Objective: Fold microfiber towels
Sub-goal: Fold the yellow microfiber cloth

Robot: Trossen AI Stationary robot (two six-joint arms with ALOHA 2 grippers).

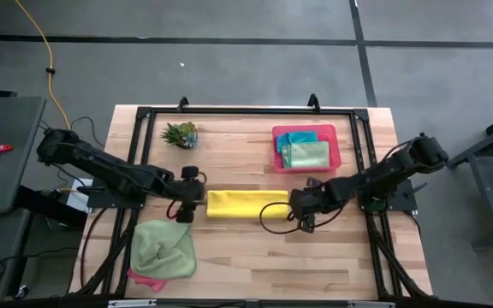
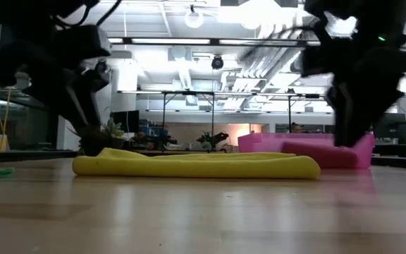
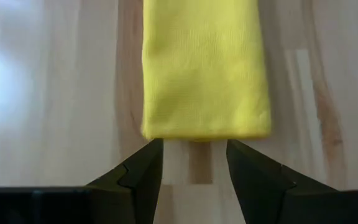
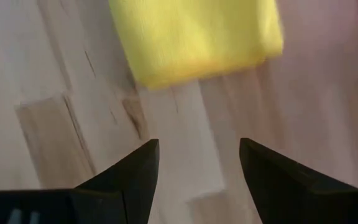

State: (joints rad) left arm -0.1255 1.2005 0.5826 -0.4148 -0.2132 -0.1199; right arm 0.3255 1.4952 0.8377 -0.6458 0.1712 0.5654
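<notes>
Yellow towel (image 1: 245, 204) lies folded into a long strip at mid-table, flat on the wood. My left gripper (image 3: 188, 163) sits just off its one short end, fingers spread, empty. My right gripper (image 4: 197, 163) sits just off the other end, fingers spread, holding nothing. Light green towel (image 1: 163, 248) lies crumpled near the strip's left-gripper end

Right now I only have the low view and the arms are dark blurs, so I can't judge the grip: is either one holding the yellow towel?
Observer: No. The left gripper's fingers stand open just short of the yellow towel end.
Operator: And the right one?
Observer: The right gripper is open too, apart from the towel's other end.
Operator: Anything already folded?
Observer: The pink tray holds a teal towel and a light green towel, folded.
</notes>
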